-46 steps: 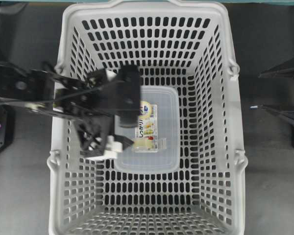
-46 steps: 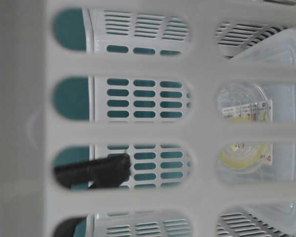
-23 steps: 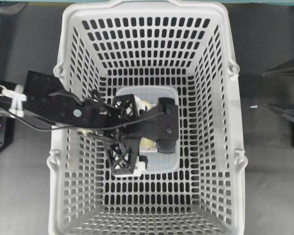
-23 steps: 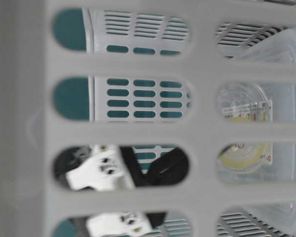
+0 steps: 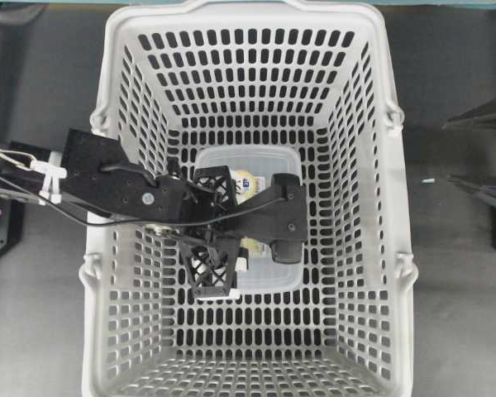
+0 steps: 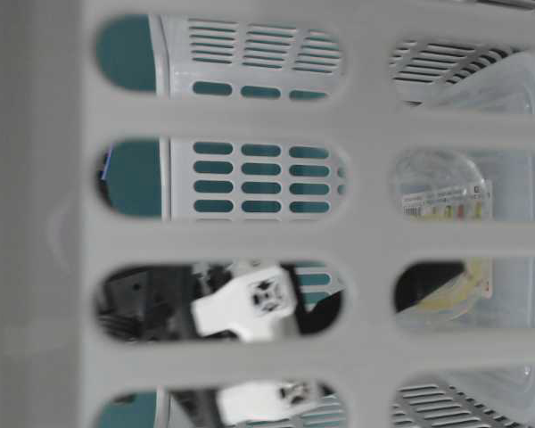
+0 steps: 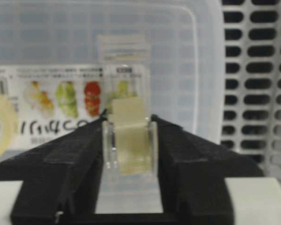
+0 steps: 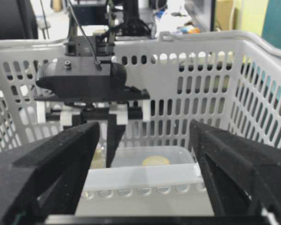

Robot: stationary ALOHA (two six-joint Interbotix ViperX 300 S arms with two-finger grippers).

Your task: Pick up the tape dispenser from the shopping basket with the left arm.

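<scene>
The tape dispenser [image 7: 129,145] lies on a clear tub [image 5: 269,157] at the centre of the shopping basket [image 5: 372,207] in the overhead view. We see the left gripper [image 7: 129,140] narrowed onto its clear plastic end, both jaws pressed against its sides. We judge it light, stiff and slippery, so that end suits the grip. The right gripper [image 8: 145,154] gapes wide, holding nothing.
</scene>
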